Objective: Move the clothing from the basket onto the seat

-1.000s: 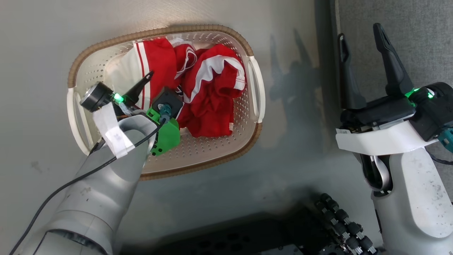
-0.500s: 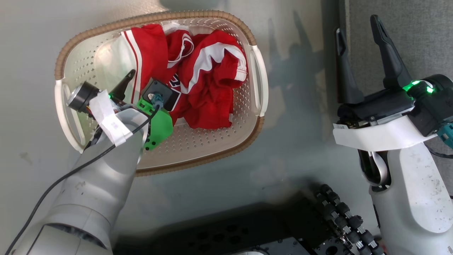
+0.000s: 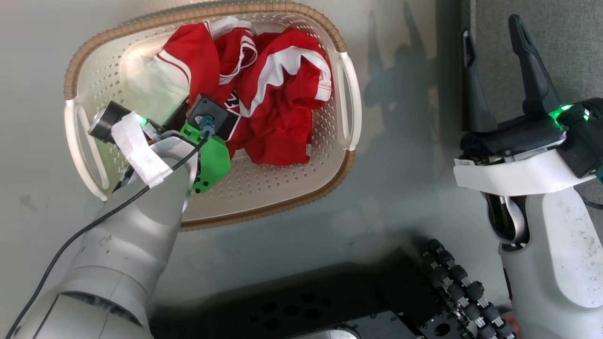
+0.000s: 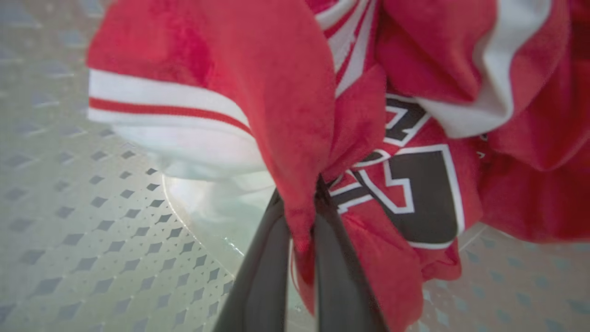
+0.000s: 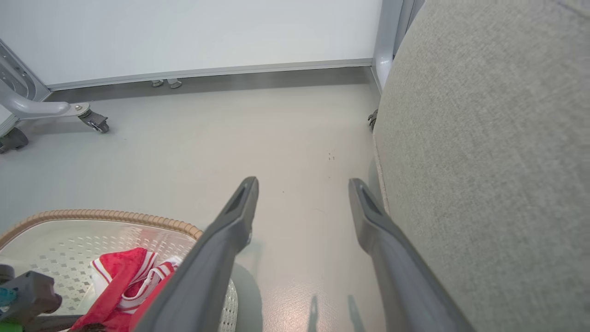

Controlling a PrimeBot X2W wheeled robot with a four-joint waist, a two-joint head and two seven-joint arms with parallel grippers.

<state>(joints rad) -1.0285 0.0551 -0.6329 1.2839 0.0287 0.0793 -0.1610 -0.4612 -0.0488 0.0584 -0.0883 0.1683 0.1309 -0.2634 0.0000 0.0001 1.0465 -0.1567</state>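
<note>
Pinching a fold of red clothing (image 4: pixel 286 92) inside the basket (image 3: pixel 282 200), left end effector (image 4: pixel 303 196) clenched on it; right end effector (image 5: pixel 303 184) released beside the grey seat (image 5: pixel 484 161).

The smooth grey floor (image 3: pixel 386 197) carries the cream basket (image 3: pixel 282 186); the grey seat (image 3: pixel 574 42) stands nearby, a castered frame (image 5: pixel 94 121) farther off.

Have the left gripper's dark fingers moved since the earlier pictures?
Yes. Over the same part of the cream perforated basket, the left gripper closed its fingers together onto the bright red soft garment.
</note>
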